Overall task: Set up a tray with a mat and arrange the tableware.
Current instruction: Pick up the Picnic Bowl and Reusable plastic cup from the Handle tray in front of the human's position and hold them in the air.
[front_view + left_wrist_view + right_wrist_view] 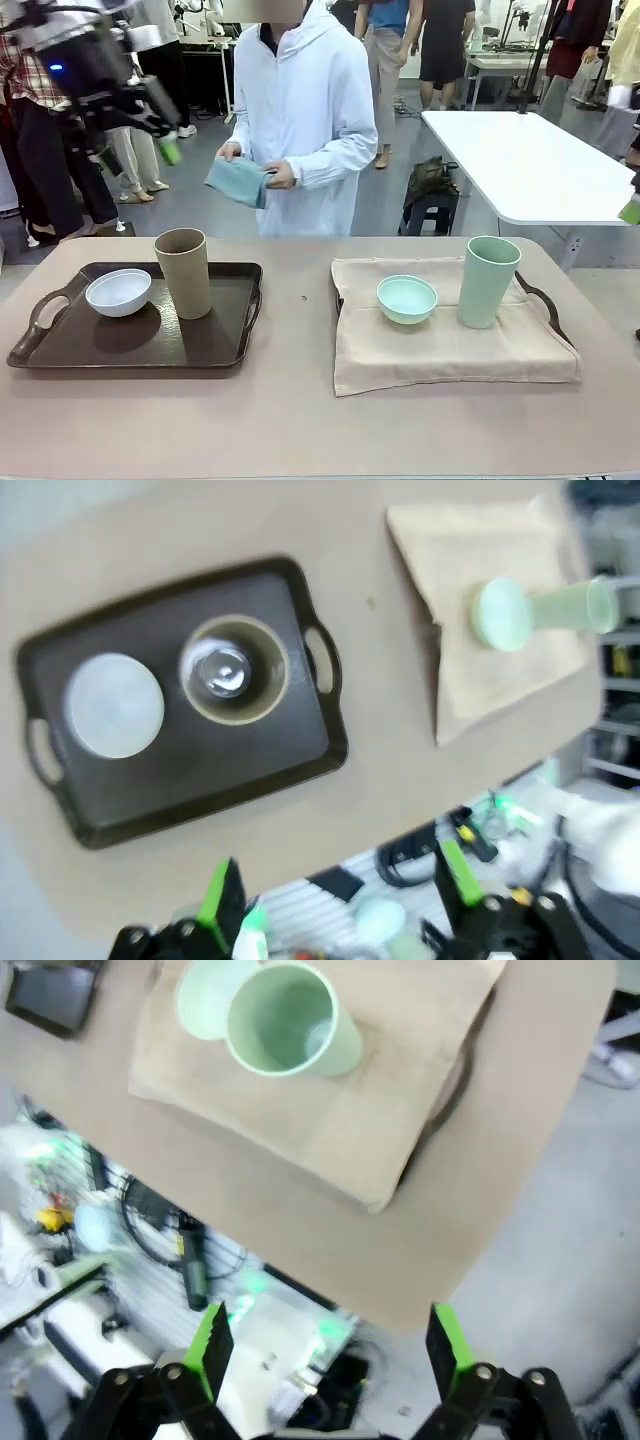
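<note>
Table (300, 420): flat, matte, tan-grey. It carries two trays, one at its left end and one at its right.
Dark tray (60, 350): left end, smooth and rigid with a raised rim and loop handles. It has no mat, so a cloth pushed in under the tableware would likely shove the pieces over.
Mat (450, 350): soft beige cloth draped over the right tray. It overhangs the near edge, so a snagged corner could drag everything on it.
Cloth (238, 181): folded and teal, held in the person's hands beyond the far edge.
Tan cup (183, 272): tall, tapered and matte, on the dark tray's right half. A side knock would tip it.
Mint cup (488, 281): same shape, near the mat's far right corner, and just as easy to tip.
White bowl (118, 292): low, round and glossy, on the dark tray's left half.
Mint bowl (407, 299): low and round, mid-mat, left of the mint cup.
Left gripper (335, 880): jaws wide and empty, high above the table.
Right gripper (330, 1325): jaws wide and empty, off the table's right end.
</note>
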You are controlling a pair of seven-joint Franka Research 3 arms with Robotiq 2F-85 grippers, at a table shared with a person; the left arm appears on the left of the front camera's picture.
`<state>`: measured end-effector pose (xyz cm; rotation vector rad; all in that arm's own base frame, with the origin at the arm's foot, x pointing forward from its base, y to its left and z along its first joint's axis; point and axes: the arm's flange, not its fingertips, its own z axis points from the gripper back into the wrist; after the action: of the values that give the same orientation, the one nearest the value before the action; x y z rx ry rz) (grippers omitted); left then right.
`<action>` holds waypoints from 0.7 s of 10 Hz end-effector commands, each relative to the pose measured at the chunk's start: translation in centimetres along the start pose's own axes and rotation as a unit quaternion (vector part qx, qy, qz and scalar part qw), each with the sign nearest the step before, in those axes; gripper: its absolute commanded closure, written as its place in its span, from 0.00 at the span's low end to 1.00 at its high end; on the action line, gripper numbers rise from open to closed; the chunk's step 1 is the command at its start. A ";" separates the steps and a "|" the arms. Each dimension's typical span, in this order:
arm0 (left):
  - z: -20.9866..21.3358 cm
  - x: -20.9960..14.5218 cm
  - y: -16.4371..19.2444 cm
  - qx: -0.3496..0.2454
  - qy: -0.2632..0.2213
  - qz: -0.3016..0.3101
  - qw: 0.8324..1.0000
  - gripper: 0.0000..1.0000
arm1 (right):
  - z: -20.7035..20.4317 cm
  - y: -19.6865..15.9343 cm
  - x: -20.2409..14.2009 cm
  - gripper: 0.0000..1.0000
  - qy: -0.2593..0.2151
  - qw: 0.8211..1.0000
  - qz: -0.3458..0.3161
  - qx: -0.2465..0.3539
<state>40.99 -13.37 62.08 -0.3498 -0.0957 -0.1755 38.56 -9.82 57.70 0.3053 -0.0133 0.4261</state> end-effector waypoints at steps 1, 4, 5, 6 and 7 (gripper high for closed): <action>-0.8 0.1 4.8 -0.067 0.035 0.025 0.997 0.00 | 1.4 -3.4 -0.7 0.00 -0.034 0.992 -0.057 0.103; -0.9 -1.7 14.4 -0.182 0.035 0.060 0.981 0.00 | 2.2 -8.3 -4.0 0.00 -0.084 0.968 -0.113 0.208; -1.1 -2.6 17.2 -0.211 0.030 0.073 0.974 0.00 | 2.4 -9.9 -5.2 0.00 -0.098 0.960 -0.129 0.226; -1.3 -4.3 19.9 -0.238 0.016 0.091 0.967 0.00 | 2.3 -11.2 -6.5 0.00 -0.107 0.955 -0.146 0.236; -1.0 -5.8 22.1 -0.258 -0.010 0.102 0.961 0.00 | 2.0 -11.8 -7.4 0.00 -0.112 0.952 -0.153 0.240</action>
<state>40.63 6.81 53.49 -0.8117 0.0139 0.0010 36.47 -23.51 55.49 0.7943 -0.0715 0.0763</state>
